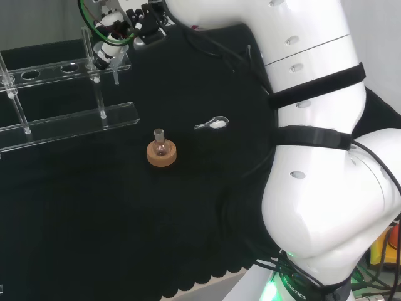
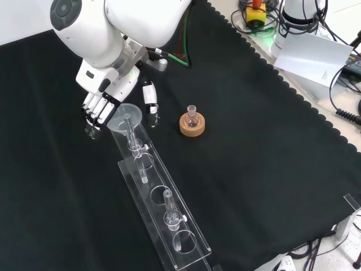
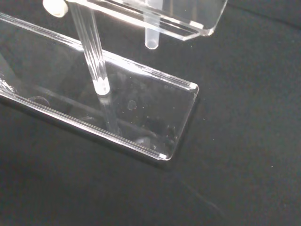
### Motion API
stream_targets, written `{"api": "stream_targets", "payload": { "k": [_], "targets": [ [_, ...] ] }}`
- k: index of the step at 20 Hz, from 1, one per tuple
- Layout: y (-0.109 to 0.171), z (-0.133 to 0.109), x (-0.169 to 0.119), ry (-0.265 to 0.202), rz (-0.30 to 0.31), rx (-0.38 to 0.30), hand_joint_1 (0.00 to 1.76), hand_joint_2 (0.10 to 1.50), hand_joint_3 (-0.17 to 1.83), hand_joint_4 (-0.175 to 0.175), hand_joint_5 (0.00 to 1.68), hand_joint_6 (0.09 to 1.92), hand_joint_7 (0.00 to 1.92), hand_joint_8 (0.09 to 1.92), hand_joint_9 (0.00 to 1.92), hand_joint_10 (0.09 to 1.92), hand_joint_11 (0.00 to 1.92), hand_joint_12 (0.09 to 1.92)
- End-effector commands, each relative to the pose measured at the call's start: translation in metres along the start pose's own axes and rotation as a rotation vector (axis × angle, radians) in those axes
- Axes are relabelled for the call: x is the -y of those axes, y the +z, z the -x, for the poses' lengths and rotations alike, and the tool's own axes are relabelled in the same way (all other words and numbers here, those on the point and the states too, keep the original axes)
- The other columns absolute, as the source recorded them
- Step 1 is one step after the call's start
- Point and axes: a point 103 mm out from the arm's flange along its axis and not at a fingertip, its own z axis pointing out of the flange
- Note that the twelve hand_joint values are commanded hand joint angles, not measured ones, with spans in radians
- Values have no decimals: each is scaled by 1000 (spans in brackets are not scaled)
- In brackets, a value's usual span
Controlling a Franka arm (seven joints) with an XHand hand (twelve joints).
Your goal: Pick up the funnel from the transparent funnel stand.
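Observation:
The clear funnel sits in the end hole of the transparent funnel stand, its stem hanging down through the upper plate. The hand hovers over that end of the stand. Its fingers reach down on one side of the funnel's rim and its thumb on the other, fairly straight, straddling the rim. In the head view the hand is at the top left above the funnel and the stand. The wrist view looks down on the stand's base plate, one post and the stem's tip.
A small flask on a cork ring stands on the cloth beside the stand. A small clear and white piece lies a little beyond it in the head view. Cables and a paper sheet lie past the cloth's scalloped edge.

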Motion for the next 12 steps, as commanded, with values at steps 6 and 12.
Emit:
{"api": "stream_targets", "payload": {
  "k": [6,12],
  "targets": [
    [2,2,-3,17,-50,66,610,821,91,-53,113,87,0,549,271,800,171,1431],
    [1,5,-4,6,-66,90,638,817,120,-58,153,87,3,652,416,727,198,1410]
  ]
}}
